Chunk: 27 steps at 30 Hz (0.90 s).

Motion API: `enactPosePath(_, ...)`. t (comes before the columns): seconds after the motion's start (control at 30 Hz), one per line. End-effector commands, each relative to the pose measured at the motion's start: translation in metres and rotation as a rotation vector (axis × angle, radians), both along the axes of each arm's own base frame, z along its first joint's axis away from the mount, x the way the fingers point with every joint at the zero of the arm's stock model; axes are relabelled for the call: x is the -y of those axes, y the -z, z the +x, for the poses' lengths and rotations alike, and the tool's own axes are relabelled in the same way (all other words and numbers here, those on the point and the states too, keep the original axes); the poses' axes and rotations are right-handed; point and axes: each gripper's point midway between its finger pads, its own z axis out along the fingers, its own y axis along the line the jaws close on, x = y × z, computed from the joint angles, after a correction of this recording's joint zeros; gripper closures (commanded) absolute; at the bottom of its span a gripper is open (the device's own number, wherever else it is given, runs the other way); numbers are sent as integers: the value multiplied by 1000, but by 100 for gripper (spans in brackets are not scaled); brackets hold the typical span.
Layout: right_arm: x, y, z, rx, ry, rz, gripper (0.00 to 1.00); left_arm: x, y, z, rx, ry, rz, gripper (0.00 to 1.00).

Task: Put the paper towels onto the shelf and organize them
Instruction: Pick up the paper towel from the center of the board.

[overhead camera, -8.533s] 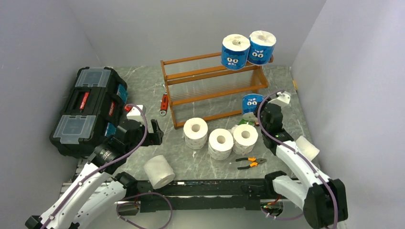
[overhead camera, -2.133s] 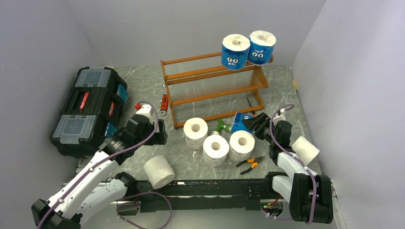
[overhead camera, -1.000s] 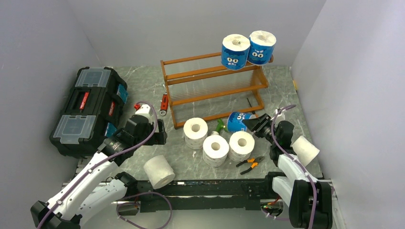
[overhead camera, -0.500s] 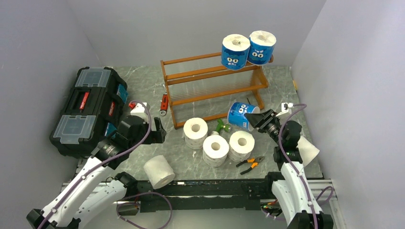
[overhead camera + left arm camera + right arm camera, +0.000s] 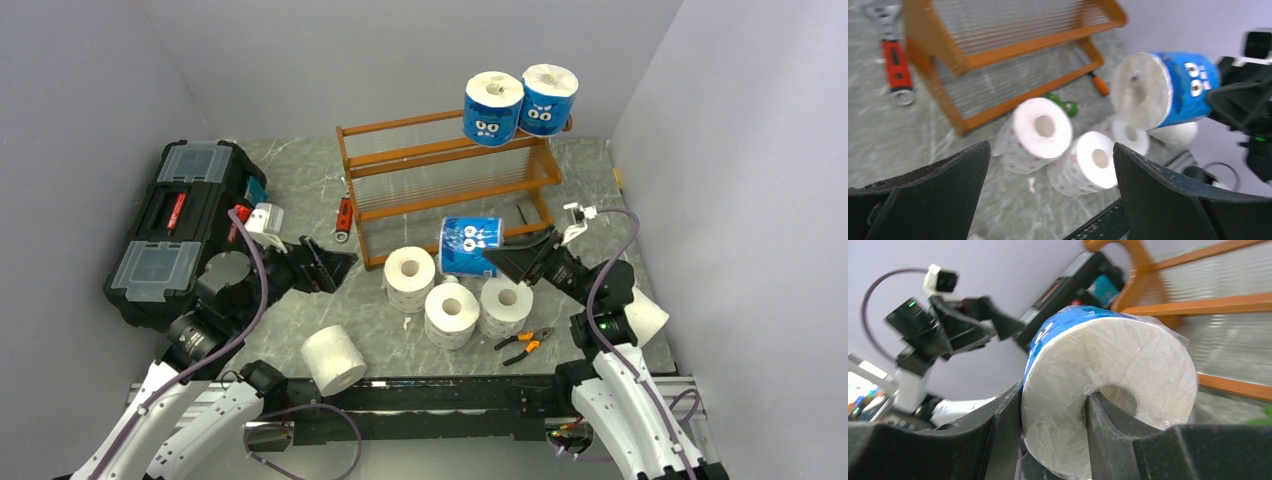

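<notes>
Hanging clear of the table point(image 5: 420, 345), 1 blue roll point(image 5: 470, 246) lies on its side in front of the lowest tier of the shelf point(image 5: 1033, 45), its cartoon face turned up toward the top camera. The right fingers point(image 5: 1108, 440) are clenched on it, 1 pushed into the hollow core and the other against the outside of the wrapper. Just below it, 3 white rolls point(image 5: 452, 312) stand bunched together on the table. 2 more blue rolls point(image 5: 493, 108) sit side by side at the right end of the shelf's top tier. A 4th white roll point(image 5: 333, 358) lies near the table's front edge. The left fingers point(image 5: 933, 195) are spread wide and grasp nothing, beside the black toolbox point(image 5: 190, 225).
</notes>
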Motion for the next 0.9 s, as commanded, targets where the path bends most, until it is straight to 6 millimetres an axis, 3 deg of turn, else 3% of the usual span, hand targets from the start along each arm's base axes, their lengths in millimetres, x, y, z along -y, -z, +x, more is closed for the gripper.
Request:
enactPosePath(0.0,-27,-62,-41,257,-201,75,65,41,-50,-21,107,238,-220,1)
enactPosePath(0.13,-45,-73,-53,302,-254,95,64,59,-75,-38,187,383,-352,1)
enactPosePath(0.23,-50,-80,-58,327,-270,131,64,65,-83,-43,215,438,-406,1)
enactPosePath(0.87,-53,-91,-63,336,-291,309,64,101,-90,-51,207,619,-502,1)
